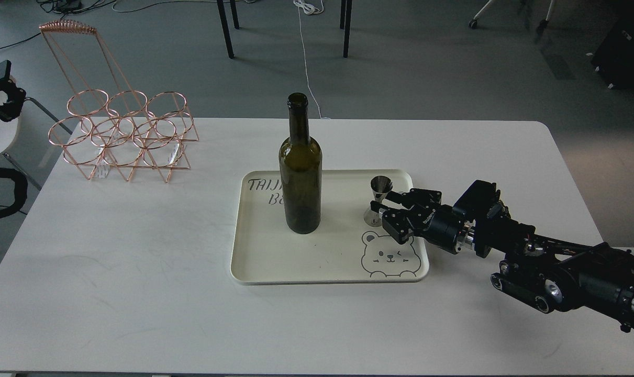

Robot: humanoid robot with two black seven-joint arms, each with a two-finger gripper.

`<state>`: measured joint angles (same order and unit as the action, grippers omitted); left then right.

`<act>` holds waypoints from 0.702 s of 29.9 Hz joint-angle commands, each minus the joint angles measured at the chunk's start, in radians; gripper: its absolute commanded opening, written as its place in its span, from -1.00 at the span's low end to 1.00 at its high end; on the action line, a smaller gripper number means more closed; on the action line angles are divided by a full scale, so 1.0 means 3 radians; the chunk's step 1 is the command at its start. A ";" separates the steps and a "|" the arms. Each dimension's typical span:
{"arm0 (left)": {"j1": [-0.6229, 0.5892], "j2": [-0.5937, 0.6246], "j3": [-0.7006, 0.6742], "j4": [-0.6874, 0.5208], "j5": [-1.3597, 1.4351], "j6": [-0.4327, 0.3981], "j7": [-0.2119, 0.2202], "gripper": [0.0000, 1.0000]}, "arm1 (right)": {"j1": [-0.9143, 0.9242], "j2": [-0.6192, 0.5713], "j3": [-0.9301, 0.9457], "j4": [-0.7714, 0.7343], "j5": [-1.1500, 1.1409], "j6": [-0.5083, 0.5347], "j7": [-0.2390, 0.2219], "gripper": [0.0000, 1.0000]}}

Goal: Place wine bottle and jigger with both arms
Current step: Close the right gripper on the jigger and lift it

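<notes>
Where the cream rectangular tray (254, 272) rests on the white table (112, 272), we see the tall olive-green glass bottle (300, 178) upright; our right gripper (386, 205) is at the shiny hourglass-shaped steel jigger (378, 201) at the tray's right.

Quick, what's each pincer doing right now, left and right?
Left pincer: at the far left edge, off the table; open or closed cannot be told.
Right pincer: at the jigger on the tray; grip cannot be told.

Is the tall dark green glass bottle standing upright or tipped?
Upright: the tall dark green glass bottle stands on its base on the cream tray, open mouth up.
</notes>
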<state>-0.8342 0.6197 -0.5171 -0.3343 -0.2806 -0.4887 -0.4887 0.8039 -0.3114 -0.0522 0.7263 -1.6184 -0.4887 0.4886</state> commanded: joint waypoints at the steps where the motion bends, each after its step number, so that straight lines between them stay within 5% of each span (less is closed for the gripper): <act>1: -0.0021 0.0000 0.0006 0.0000 -0.0001 0.0000 0.0000 0.97 | 0.0010 0.0010 0.0000 -0.0007 0.0000 0.0000 0.0000 -0.19; 6: -0.0037 0.0000 0.0016 0.0000 -0.0001 0.0000 0.0000 0.97 | 0.0020 0.0082 0.0000 -0.0069 0.0000 0.0000 0.0000 -0.25; 21: -0.0032 0.0067 0.0021 0.0000 0.0005 0.0000 0.0000 0.97 | 0.0035 0.0133 0.0005 -0.0110 0.0010 0.0000 0.0000 -0.99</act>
<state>-0.8452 0.6350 -0.5108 -0.3344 -0.2807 -0.4887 -0.4887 0.8116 -0.2717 -0.0522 0.6919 -1.6176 -0.4887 0.4887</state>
